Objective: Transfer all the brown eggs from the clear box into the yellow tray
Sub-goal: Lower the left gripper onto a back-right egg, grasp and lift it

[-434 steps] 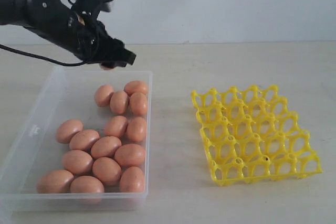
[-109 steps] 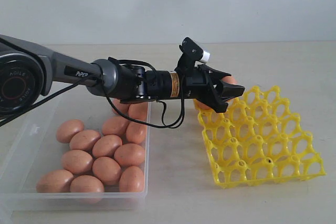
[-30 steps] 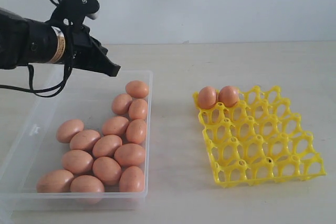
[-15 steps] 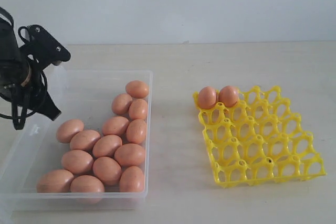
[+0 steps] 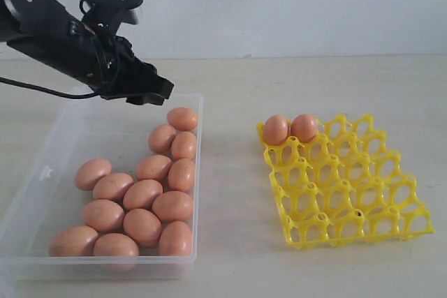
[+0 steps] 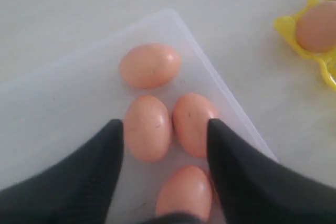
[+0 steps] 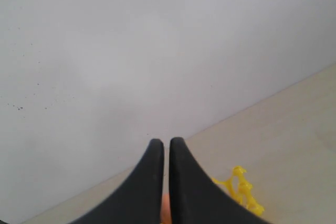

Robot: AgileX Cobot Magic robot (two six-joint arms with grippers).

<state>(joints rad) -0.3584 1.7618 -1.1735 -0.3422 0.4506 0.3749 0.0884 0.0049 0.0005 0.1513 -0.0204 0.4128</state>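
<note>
Eggs (image 5: 142, 194): fourteen in box (image 5: 112, 134), two in tray (image 5: 349, 200); left tool (image 6: 164, 125) spread, right tool (image 7: 166, 142) clenched.

The exterior camera sits raised before the pale table (image 5: 230, 242), looking down across it to the white wall (image 5: 279, 5), with the clear rectangular plastic box (image 5: 112, 137) at left and the yellow lattice egg tray (image 5: 349, 193) at right. The left wrist camera looks down, close, past the left gripper (image 6: 164, 125) into the box's far end, sharing oval brown eggs (image 6: 150, 65) and a tray corner. The right wrist camera faces nearly level toward the wall, catching a tray edge.
</note>
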